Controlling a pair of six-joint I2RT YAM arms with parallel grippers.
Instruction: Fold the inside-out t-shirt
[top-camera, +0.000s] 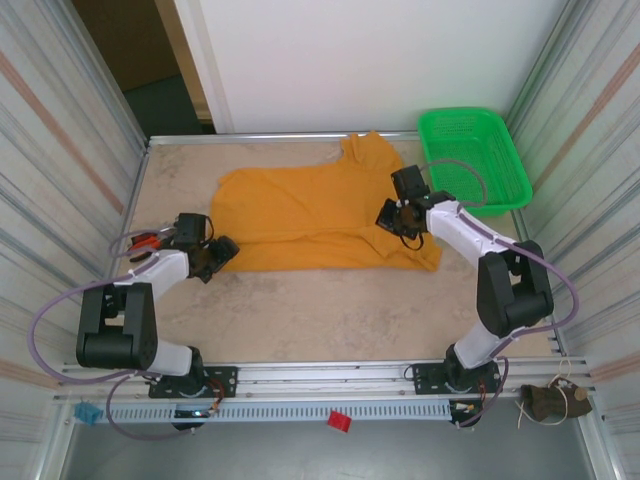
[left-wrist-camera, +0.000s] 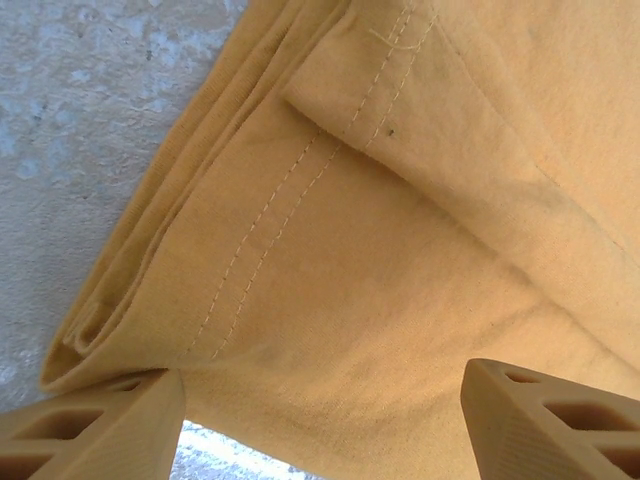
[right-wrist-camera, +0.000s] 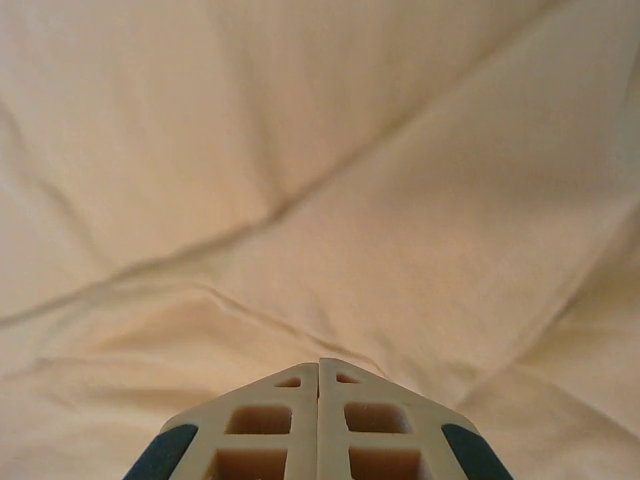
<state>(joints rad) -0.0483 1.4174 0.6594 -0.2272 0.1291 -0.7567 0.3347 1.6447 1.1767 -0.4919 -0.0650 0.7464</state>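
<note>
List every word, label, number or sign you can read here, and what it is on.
None can be read.
The t-shirt shows plain fabric and stitching, no lettering.
The green basket shows no marking.
The small red piece at the near edge is too small to read.

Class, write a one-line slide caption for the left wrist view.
Left gripper, jaws open, at the stitched hem of the yellow t-shirt on the table.

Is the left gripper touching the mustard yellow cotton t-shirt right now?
Cannot tell. In the left wrist view the open left gripper straddles the mustard yellow cotton t-shirt at its stitched hem, but neither contact nor gap shows plainly.
</note>
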